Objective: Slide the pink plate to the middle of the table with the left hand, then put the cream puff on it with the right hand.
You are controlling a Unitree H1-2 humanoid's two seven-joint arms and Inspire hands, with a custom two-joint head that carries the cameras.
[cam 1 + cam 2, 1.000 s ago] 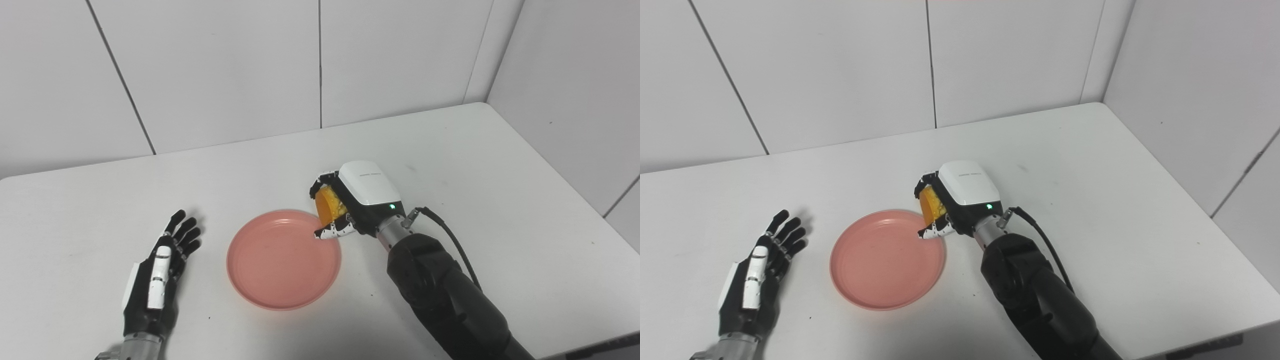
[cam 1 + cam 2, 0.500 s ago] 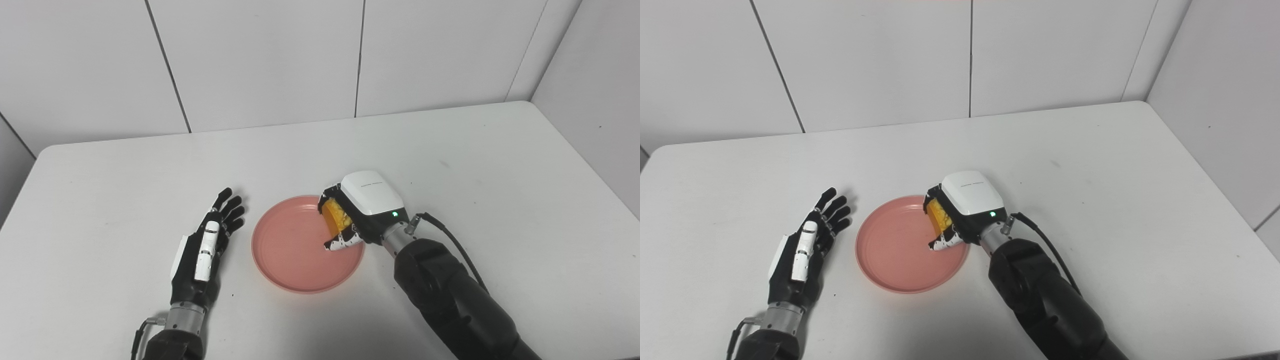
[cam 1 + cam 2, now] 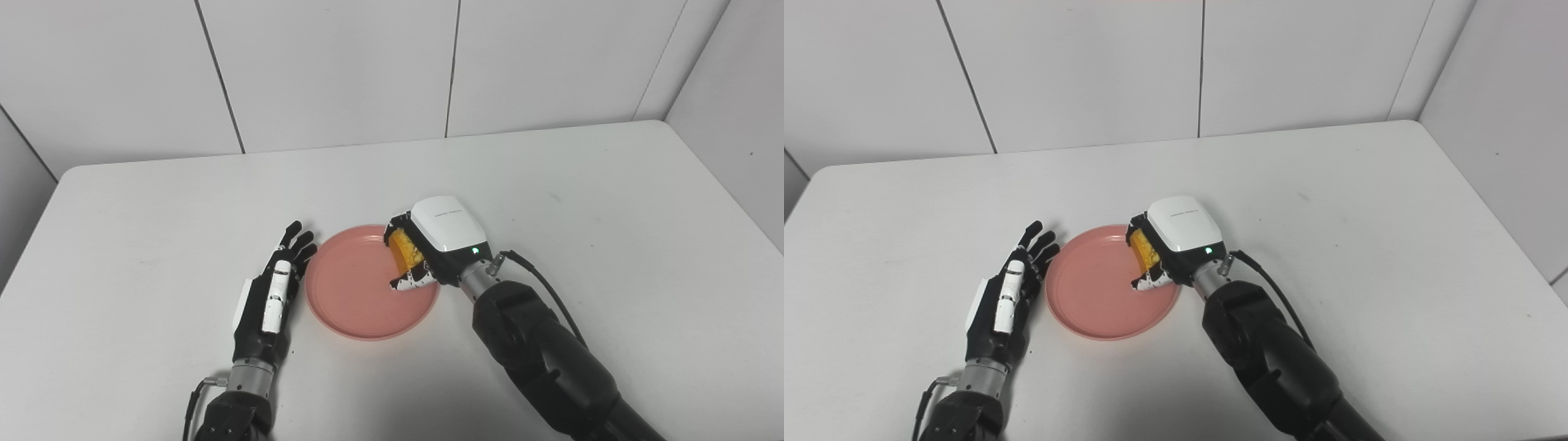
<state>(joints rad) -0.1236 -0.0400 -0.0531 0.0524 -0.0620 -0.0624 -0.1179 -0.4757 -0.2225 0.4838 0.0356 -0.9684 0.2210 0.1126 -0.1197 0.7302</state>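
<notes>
The pink plate [image 3: 361, 294] lies flat near the middle of the white table [image 3: 153, 202]. My right hand [image 3: 432, 248] is shut on the yellow-orange cream puff [image 3: 405, 251] and holds it over the plate's right rim. My left hand [image 3: 272, 300] lies flat on the table, fingers apart and empty, right beside the plate's left rim. The same scene shows in the right eye view, with the plate [image 3: 1096, 294], the right hand [image 3: 1173, 248], the cream puff [image 3: 1144, 250] and the left hand [image 3: 1007, 300].
White walls stand behind the table and along its right side. The table's left edge [image 3: 37, 214] shows at the far left. A black cable [image 3: 545, 288] runs along my right forearm.
The camera has swung, shifting the whole picture to the right. My right hand has brought the cream puff from beside the plate's rim to over its right part.
</notes>
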